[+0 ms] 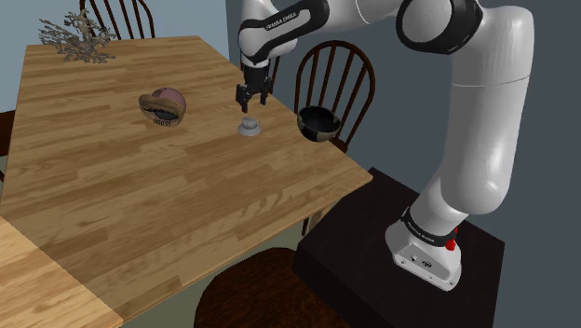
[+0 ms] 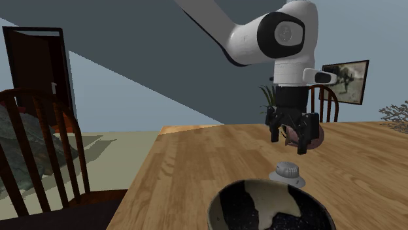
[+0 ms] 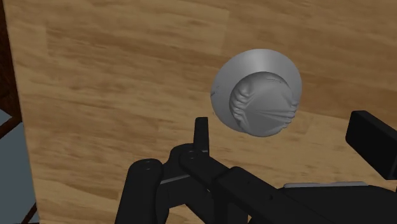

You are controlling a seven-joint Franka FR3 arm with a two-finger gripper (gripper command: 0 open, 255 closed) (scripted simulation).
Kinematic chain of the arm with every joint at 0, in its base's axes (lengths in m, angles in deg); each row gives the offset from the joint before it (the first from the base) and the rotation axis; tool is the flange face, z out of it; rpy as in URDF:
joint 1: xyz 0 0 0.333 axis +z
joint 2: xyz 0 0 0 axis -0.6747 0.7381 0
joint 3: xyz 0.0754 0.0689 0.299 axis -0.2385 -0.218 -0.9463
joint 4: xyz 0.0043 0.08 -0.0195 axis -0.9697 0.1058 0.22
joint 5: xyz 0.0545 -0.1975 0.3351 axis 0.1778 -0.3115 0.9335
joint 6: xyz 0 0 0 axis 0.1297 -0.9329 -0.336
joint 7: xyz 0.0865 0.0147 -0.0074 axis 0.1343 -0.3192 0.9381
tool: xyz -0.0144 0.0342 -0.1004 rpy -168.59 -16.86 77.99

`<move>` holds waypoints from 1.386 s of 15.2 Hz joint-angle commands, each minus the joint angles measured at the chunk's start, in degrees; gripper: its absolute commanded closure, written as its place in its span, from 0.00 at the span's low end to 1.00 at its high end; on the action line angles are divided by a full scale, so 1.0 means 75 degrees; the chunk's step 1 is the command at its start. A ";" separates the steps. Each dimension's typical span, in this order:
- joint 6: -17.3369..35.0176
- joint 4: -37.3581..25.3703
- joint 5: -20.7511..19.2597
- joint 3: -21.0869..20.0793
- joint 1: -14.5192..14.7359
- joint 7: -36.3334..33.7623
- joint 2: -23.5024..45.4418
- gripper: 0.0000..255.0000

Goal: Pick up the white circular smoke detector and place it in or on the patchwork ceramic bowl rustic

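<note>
The smoke detector (image 1: 249, 127) is a small grey-white round disc with a raised centre, lying on the wooden table (image 1: 112, 186) near its edge. It also appears as the smoke detector (image 2: 287, 173) and the smoke detector (image 3: 257, 90). My black gripper (image 1: 251, 99) hangs open just above it, fingers apart and touching nothing; it is also seen as the gripper (image 2: 289, 136) and the gripper (image 3: 283, 130). The patchwork bowl (image 1: 318, 122), dark with cream patches, sits at the table's edge toward the shoulder view's right of the detector, and close to the camera as the bowl (image 2: 271, 206).
A brown and pink round object (image 1: 163, 105) lies mid-table. A dried branch ornament (image 1: 79, 39) stands at the far corner. Wooden chairs (image 1: 333, 70) stand behind the bowl and at the near table edge. My stand (image 1: 391, 252) is at lower right.
</note>
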 commanded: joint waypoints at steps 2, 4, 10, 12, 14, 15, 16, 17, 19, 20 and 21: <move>-0.0035 -0.0692 -0.0020 -0.0027 0.0058 -0.0023 0.0720 0.00; 0.0123 -0.0627 -0.0022 -0.0027 0.0060 -0.0024 0.0813 0.00; 0.0551 -0.0484 -0.0026 -0.0025 0.0064 -0.0026 0.1098 0.00; 0.0551 -0.0485 -0.0026 -0.0025 0.0064 -0.0026 0.1099 0.00; 0.0551 -0.0486 -0.0026 -0.0025 0.0064 -0.0026 0.1099 0.00; 0.0551 -0.0486 -0.0026 -0.0025 0.0064 -0.0026 0.1099 0.00; 0.0551 -0.0486 -0.0026 -0.0025 0.0064 -0.0026 0.1099 0.00; 0.0549 -0.0487 -0.0026 -0.0025 0.0064 -0.0026 0.1099 0.00; 0.0549 -0.0487 -0.0026 -0.0025 0.0064 -0.0026 0.1099 1.00; 0.0549 -0.0486 -0.0026 -0.0025 0.0064 -0.0026 0.1099 1.00; 0.0549 -0.0486 -0.0026 -0.0025 0.0064 -0.0026 0.1099 1.00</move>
